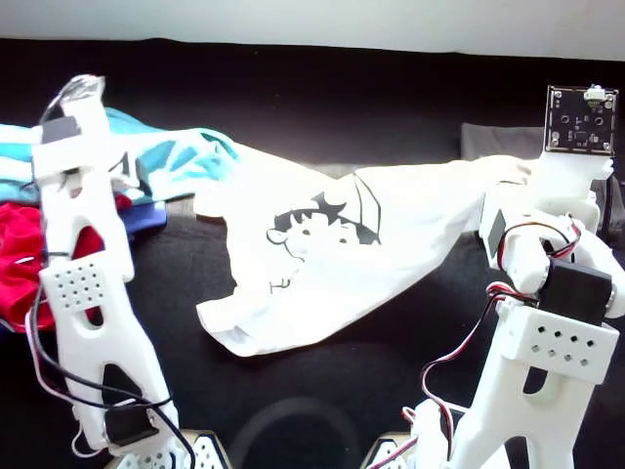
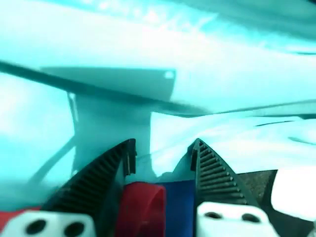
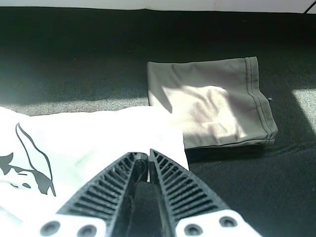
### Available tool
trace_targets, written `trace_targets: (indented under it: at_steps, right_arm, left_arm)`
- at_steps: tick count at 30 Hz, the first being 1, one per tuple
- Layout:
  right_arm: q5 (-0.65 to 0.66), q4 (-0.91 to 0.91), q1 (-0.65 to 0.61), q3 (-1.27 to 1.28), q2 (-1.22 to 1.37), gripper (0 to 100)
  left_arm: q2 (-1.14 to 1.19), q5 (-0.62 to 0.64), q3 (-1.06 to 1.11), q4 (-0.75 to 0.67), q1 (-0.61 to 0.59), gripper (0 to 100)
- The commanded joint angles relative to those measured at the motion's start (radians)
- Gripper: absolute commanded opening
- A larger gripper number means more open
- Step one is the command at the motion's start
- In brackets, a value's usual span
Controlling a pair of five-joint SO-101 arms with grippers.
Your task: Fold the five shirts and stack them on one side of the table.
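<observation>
A white shirt (image 1: 391,234) with a black cartoon print lies spread across the middle of the dark table, pulled out toward the right. My right gripper (image 3: 148,154) is shut on the white shirt (image 3: 98,143) at its right-hand edge, close to a folded grey shirt (image 3: 210,111). On the left is a heap of a turquoise shirt (image 1: 186,156), a red shirt (image 1: 20,254) and a blue shirt (image 1: 146,217). My left gripper (image 2: 163,150) hangs open just over the turquoise shirt (image 2: 148,44), with red cloth (image 2: 143,207) and blue cloth (image 2: 177,192) under its base.
The folded grey shirt (image 1: 493,142) lies at the back right, partly behind the right arm (image 1: 547,342). The left arm (image 1: 83,283) stands in front of the heap. Bare black table (image 1: 342,88) runs along the back and in front of the white shirt.
</observation>
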Motion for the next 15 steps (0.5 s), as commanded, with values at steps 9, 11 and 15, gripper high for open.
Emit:
trace_targets:
  at_steps: [9,11,15]
  right_arm:
    - [0.009,-0.004,-0.047,-0.047,-0.036,0.6]
    - [0.009,-0.004,-0.074,-0.047,-0.036,0.6]
    - [0.009,-0.004,-0.097,-0.050,-0.036,0.6]
  left_arm:
    - [-0.054,-0.132,-0.038,0.008,-0.486,19]
    - [-0.097,-0.133,-0.038,0.008,-0.542,19]
    - [-0.193,-0.133,-0.038,0.028,-0.616,19]
